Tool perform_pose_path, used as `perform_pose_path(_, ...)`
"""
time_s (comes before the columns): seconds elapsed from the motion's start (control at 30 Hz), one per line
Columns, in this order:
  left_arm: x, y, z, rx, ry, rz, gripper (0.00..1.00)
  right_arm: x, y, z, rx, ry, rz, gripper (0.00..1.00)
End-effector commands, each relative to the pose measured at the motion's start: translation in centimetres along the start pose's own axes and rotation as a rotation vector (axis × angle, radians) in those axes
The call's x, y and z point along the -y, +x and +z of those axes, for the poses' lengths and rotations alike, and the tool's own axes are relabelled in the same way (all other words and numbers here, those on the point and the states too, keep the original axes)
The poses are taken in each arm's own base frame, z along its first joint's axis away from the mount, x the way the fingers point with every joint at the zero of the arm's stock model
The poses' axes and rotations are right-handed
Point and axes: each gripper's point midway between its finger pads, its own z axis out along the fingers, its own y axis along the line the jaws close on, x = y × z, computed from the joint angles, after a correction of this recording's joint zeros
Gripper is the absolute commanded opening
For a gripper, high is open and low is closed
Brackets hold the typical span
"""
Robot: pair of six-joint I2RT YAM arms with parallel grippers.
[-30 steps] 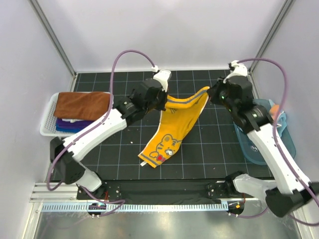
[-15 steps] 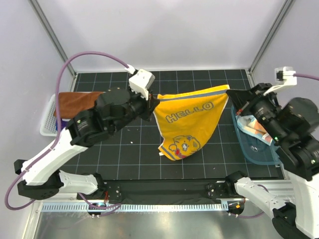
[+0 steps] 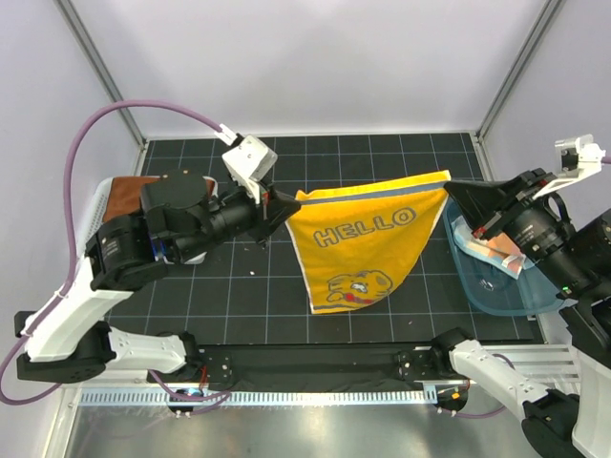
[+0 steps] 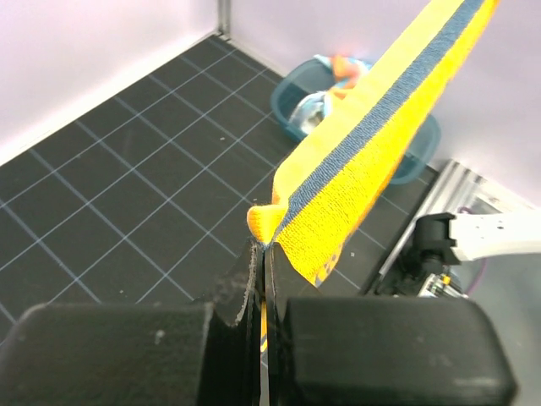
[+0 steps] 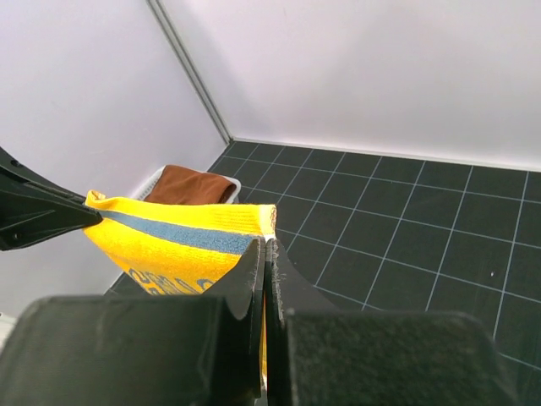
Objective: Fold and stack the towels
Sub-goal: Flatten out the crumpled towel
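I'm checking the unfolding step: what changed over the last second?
Both arms rose and spread apart, so the left gripper and right gripper pulled the yellow towel from a drooping bunch into a taut, hanging sheet. Both stayed shut on its top corners; brown towel and teal tub unmoved.

Setting: robotics lab test cell. Black gridded mat [image 3: 382, 153], plain white wall panels [image 3: 315, 57], aluminium corner posts [image 3: 100, 72], slotted aluminium rail [image 3: 286, 396] along the near edge – 2 white robot arms [image 3: 72, 310] trailing purple cables [image 3: 124, 110].
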Motion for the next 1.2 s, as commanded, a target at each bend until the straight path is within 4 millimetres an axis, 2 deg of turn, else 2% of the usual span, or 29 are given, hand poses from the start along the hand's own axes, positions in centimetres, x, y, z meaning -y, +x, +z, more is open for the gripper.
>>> perform_pose_path(0.0,0.9,-1.8,-2.7,0.050,0.083,0.011,0.00,-1.3,-2.1,-1.8,0.064,-0.047,-0.035,0.01)
perform_pose_path(0.13,1.5,-2.3,-3.3,0.071,0.121,-0.003,0.00,-1.8,-2.1,-2.5,0.073,-0.072,-0.033,0.01)
perform_pose_path(0.23,1.4,-2.8,-3.3,0.094,0.111,-0.012,0.00,-1.8,-1.8,-2.2,0.064,-0.078,-0.028,0.01)
perform_pose_path(0.3,0.4,-3.5,-3.3,0.127,0.055,-0.034,0.00,-1.2,-1.3,-1.3,0.051,-0.057,-0.025,0.01)
perform_pose_path(0.37,-1.0,-3.4,-2.8,0.142,-0.029,-0.048,0.00,-0.3,-0.5,0.0,0.032,-0.024,-0.027,0.01)
perform_pose_path(0.4,-2.7,-3.5,-2.6,0.156,-0.126,-0.053,0.00,0.2,0.0,1.2,0.008,-0.006,-0.025,0.01)
perform_pose_path(0.47,-4.2,-3.1,-1.8,0.140,-0.219,-0.042,0.00,1.5,1.3,3.5,-0.031,0.038,-0.023,0.01)
perform_pose_path(0.5,-5.9,-2.6,-0.5,0.115,-0.288,-0.041,0.00,2.2,2.1,4.7,-0.050,0.063,-0.025,0.01)
perform_pose_path(0.53,-6.8,-2.3,0.2,0.102,-0.310,-0.053,0.00,3.1,2.9,6.9,-0.069,0.088,-0.025,0.01)
perform_pose_path(0.57,-7.5,-1.7,1.3,0.084,-0.312,-0.066,0.00,4.1,4.5,8.3,-0.107,0.115,-0.025,0.01)
perform_pose_path(0.6,-9.9,-0.9,2.9,0.059,-0.329,-0.112,0.00,5.0,5.4,9.7,-0.124,0.147,-0.029,0.01)
perform_pose_path(0.63,-10.7,-1.0,4.0,0.073,-0.319,-0.136,0.00,6.4,6.4,11.8,-0.142,0.191,-0.041,0.01)
perform_pose_path(0.67,-12.3,0.5,5.6,0.037,-0.338,-0.155,0.00,7.4,7.7,13.2,-0.171,0.222,-0.048,0.01)
perform_pose_path(0.7,-14.4,1.0,6.3,0.030,-0.374,-0.173,0.00,8.2,8.3,14.3,-0.182,0.243,-0.054,0.01)
perform_pose_path(0.73,-15.5,2.2,8.8,-0.001,-0.370,-0.174,0.00,9.2,9.9,17.0,-0.209,0.254,-0.059,0.01)
perform_pose_path(0.8,-17.5,3.0,10.9,-0.019,-0.392,-0.177,0.00,10.5,11.2,19.6,-0.232,0.267,-0.067,0.01)
perform_pose_path(0.83,-19.7,4.8,13.0,-0.066,-0.408,-0.184,0.00,11.0,11.5,21.4,-0.225,0.259,-0.062,0.01)
perform_pose_path(0.87,-20.9,4.5,14.0,-0.045,-0.414,-0.187,0.00,12.8,13.3,23.7,-0.262,0.287,-0.055,0.01)
perform_pose_path(0.93,-24.4,4.4,15.1,-0.029,-0.450,-0.207,0.00,14.6,14.2,26.6,-0.254,0.297,-0.051,0.01)
perform_pose_path(0.97,-26.0,5.9,17.2,-0.056,-0.449,-0.221,0.00,15.7,13.7,27.7,-0.234,0.307,-0.047,0.01)
perform_pose_path(1.0,-26.8,5.3,17.9,-0.040,-0.434,-0.225,0.00,17.5,16.4,29.8,-0.279,0.328,-0.038,0.01)
perform_pose_path(1.03,-27.6,5.4,18.6,-0.042,-0.431,-0.228,0.00,18.3,16.6,31.0,-0.272,0.334,-0.039,0.01)
perform_pose_path(1.07,-29.7,7.7,20.2,-0.083,-0.437,-0.245,0.00,19.2,16.1,32.2,-0.256,0.337,-0.037,0.01)
perform_pose_path(1.1,-30.5,8.1,21.0,-0.083,-0.436,-0.246,0.00,20.6,18.2,33.6,-0.289,0.353,-0.033,0.01)
perform_pose_path(1.13,-31.5,7.6,21.5,-0.070,-0.443,-0.246,0.00,21.1,17.9,34.8,-0.272,0.353,-0.034,0.01)
perform_pose_path(1.17,-33.0,9.6,22.5,-0.102,-0.451,-0.264,0.00,21.6,18.3,35.4,-0.273,0.355,-0.033,0.01)
